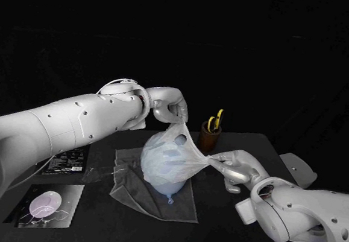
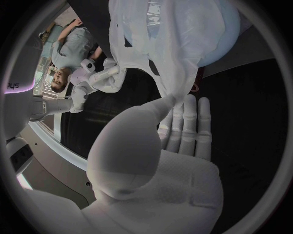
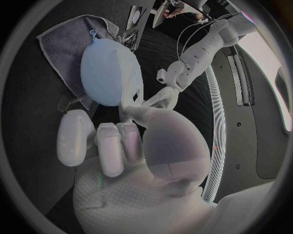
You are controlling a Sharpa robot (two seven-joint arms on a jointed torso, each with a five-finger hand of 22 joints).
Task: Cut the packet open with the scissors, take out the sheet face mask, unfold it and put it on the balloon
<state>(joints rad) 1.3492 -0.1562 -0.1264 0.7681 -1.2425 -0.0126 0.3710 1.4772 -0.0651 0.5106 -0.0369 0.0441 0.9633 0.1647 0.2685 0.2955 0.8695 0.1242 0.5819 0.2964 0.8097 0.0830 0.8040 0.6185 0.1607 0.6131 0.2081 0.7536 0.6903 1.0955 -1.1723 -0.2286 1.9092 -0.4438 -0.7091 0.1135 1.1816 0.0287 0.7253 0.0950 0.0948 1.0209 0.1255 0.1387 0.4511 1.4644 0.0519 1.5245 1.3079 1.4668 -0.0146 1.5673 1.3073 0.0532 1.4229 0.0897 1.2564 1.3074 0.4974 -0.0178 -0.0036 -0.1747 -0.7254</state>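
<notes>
Table (image 1: 133, 231): black, and everything below lies or stands on it.
Grey mat (image 1: 130, 179) (image 3: 58, 41): spread flat under both hands, with the balloon lying on it.
Balloon (image 1: 166, 178) (image 3: 104, 68) (image 2: 214, 34): pale blue. It lies on its side below the left hand and just beside the right hand's fingertips, between the two hands. Its long axis runs from the far side toward the robot, knot end nearest the robot.
Sheet face mask (image 1: 179, 149) (image 2: 165, 44) (image 3: 136, 83): thin, white and translucent, with creases. It is out of its packet and mostly opened, pulled into a tent between the hands, with its lower part draped over the balloon's upper side.
Left hand (image 1: 168, 105) (image 2: 165, 146): the slightly lower one, above the balloon's far end. It pinches the mask's top edge, and the mask is stretched from it across to the right hand.
Right hand (image 1: 234, 166) (image 3: 122, 141): slightly higher and nearer the balloon, beside its flank. It pinches the mask's side edge and pulls it away from the balloon.
Coming move, as I judge it: opening the left hand should let the mask drop onto the balloon.
Dark packet (image 1: 70, 158) and printed packet (image 1: 45, 203): flat on the table, well away from the left hand, beneath its arm.
Cup (image 1: 209, 139): brown, beyond the right hand, holding the scissors (image 1: 215, 122) with their yellow handles up.
</notes>
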